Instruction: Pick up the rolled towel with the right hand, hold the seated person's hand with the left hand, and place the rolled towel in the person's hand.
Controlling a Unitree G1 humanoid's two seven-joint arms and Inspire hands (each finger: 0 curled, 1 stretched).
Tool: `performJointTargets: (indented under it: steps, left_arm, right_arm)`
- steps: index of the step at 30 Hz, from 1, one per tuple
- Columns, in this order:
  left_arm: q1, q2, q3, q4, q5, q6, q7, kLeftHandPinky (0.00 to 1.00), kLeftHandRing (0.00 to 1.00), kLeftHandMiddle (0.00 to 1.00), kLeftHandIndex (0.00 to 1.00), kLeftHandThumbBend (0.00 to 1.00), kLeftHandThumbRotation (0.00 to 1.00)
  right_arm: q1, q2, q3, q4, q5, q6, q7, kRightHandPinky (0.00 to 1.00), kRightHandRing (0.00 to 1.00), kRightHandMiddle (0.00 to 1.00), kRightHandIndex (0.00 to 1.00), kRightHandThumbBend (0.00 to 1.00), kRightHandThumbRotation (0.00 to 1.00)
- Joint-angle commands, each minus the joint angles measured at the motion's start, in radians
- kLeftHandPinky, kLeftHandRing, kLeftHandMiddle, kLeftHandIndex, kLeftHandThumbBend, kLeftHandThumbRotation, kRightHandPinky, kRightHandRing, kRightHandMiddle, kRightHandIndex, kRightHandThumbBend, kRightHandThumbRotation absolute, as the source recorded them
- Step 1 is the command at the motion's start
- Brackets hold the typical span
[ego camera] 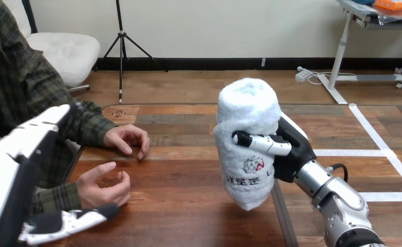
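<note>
A white rolled towel (pixel 246 139) stands upright above the table, lifted off the wood. My right hand (pixel 286 146) is shut on it, with the thumb across its front and the palm behind. At the left the person rests two hands on the table: the farther hand (pixel 127 139) lies palm down, the nearer hand (pixel 104 184) lies palm up with loosely curled fingers. My left hand (pixel 60 224) reaches in high over the table at the bottom left, fingers straight, its tips just under the person's nearer wrist in my view; I cannot tell whether they touch.
The wooden table (pixel 188 216) stretches from the person to past my right forearm (pixel 337 200). Bare wood lies between the towel and the person's hands.
</note>
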State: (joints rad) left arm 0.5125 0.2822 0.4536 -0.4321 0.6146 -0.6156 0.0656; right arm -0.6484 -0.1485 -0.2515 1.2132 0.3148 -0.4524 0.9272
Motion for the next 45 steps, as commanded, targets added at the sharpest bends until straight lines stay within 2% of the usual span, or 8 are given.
performJointTargets:
  steps: [1, 5, 11, 22, 31, 37, 45]
  left_arm:
    - [-0.029, 0.068, 0.034, -0.051, -0.03, 0.04, -0.042, 0.7, 0.82, 0.86, 0.87, 1.0, 0.37]
    - [-0.032, 0.109, 0.053, -0.046, -0.043, 0.082, -0.084, 0.7, 0.82, 0.86, 0.87, 1.0, 0.35]
    - [-0.054, 0.155, 0.066, -0.011, -0.044, 0.107, -0.104, 0.69, 0.81, 0.85, 0.85, 1.0, 0.29]
    - [-0.095, 0.241, 0.051, 0.063, -0.032, 0.161, -0.152, 0.65, 0.76, 0.82, 0.81, 1.0, 0.23]
    - [-0.139, 0.315, 0.006, 0.148, -0.008, 0.18, -0.193, 0.66, 0.74, 0.79, 0.79, 1.0, 0.19]
    - [-0.175, 0.375, -0.034, 0.238, 0.034, 0.145, -0.178, 0.66, 0.74, 0.78, 0.78, 1.0, 0.19]
    - [-0.226, 0.435, -0.1, 0.334, 0.06, 0.148, -0.194, 0.67, 0.73, 0.77, 0.77, 1.0, 0.18]
  right_arm:
    - [-0.036, 0.009, -0.025, -0.066, 0.027, -0.024, 0.017, 0.06, 0.09, 0.15, 0.16, 0.62, 0.0]
    - [-0.033, 0.008, -0.028, -0.07, 0.031, -0.023, 0.024, 0.06, 0.1, 0.15, 0.16, 0.63, 0.0]
    - [-0.027, 0.005, -0.029, -0.082, 0.034, -0.031, 0.036, 0.06, 0.1, 0.15, 0.16, 0.65, 0.0]
    - [-0.008, 0.003, -0.029, -0.13, 0.046, -0.028, 0.06, 0.06, 0.1, 0.16, 0.16, 0.66, 0.0]
    - [0.016, 0.003, -0.026, -0.203, 0.077, 0.003, 0.089, 0.06, 0.11, 0.16, 0.17, 0.67, 0.0]
    - [0.041, 0.001, -0.022, -0.27, 0.098, 0.031, 0.1, 0.07, 0.12, 0.17, 0.18, 0.69, 0.0]
    - [0.081, -0.003, -0.019, -0.382, 0.141, 0.106, 0.118, 0.07, 0.13, 0.18, 0.19, 0.69, 0.0]
